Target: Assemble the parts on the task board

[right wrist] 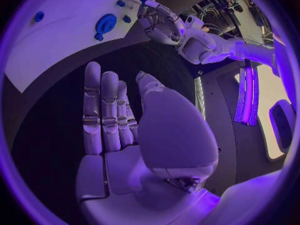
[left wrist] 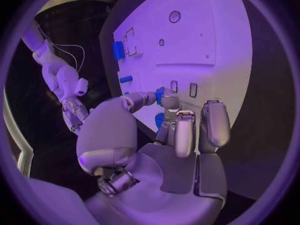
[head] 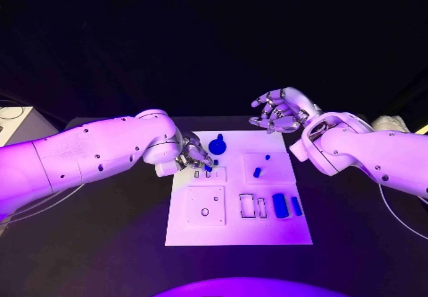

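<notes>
The white task board [head: 239, 235] lies in the middle of the black table. My left hand [head: 195, 154] is over the board's far-left corner, by two small slots [left wrist: 193, 90]. Its thumb and a finger pinch a small blue part [left wrist: 160, 96]. A round blue part [head: 217, 146] stands just beyond that hand. Two small blue pieces [head: 256, 172] sit on a raised square plate. Two long blue blocks [head: 280, 205] lie toward the board's right side. My right hand [head: 281, 110] hovers above the board's far edge, fingers apart [right wrist: 103, 115] and holding nothing.
A square plate with a round hole [head: 205, 205] lies on the board's left half, and two empty rectangular frames [head: 252, 206] lie beside the long blocks. Black table surrounds the board. A pale box [head: 13, 120] stands at the far left.
</notes>
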